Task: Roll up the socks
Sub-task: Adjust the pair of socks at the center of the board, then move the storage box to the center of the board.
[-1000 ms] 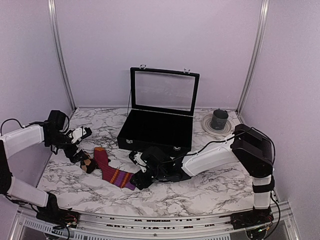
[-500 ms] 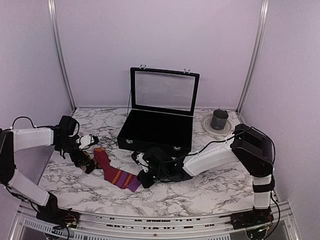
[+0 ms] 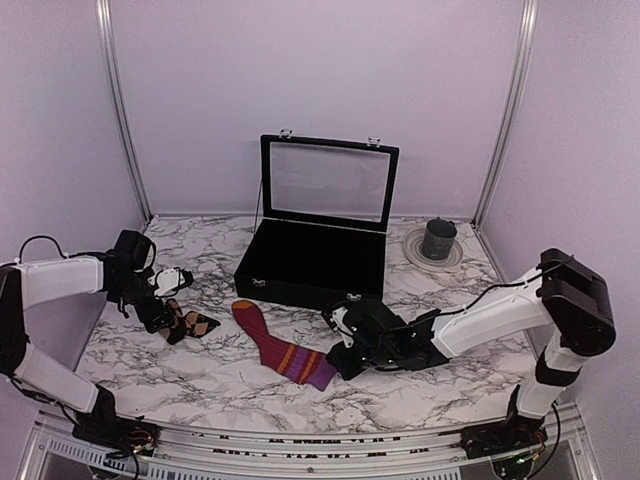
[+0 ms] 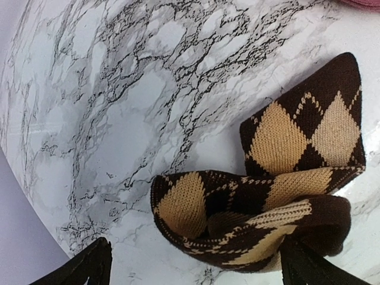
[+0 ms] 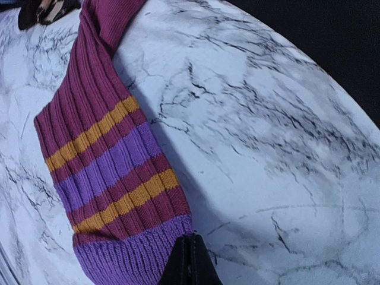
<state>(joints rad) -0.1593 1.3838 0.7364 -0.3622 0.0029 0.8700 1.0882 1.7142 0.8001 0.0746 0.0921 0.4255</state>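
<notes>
Right end effector [image 3: 345, 358], seen from above, is clamped onto the purple end of the magenta sock [image 3: 280, 345], which lies flat before the open black case [image 3: 320, 262]; the argyle sock [image 3: 192, 323] sits bunched well apart, beside the left end effector [image 3: 162, 312]. Through the left wrist we see its jaws spread wide, folds against one finger [image 4: 306, 267] — closing might catch one layer only. Through the right wrist, the grip takes just the hem's edge — we fear a tug slips it. Slick marble desk [image 3: 420, 400], plain lilac walls [image 3: 330, 70].
</notes>
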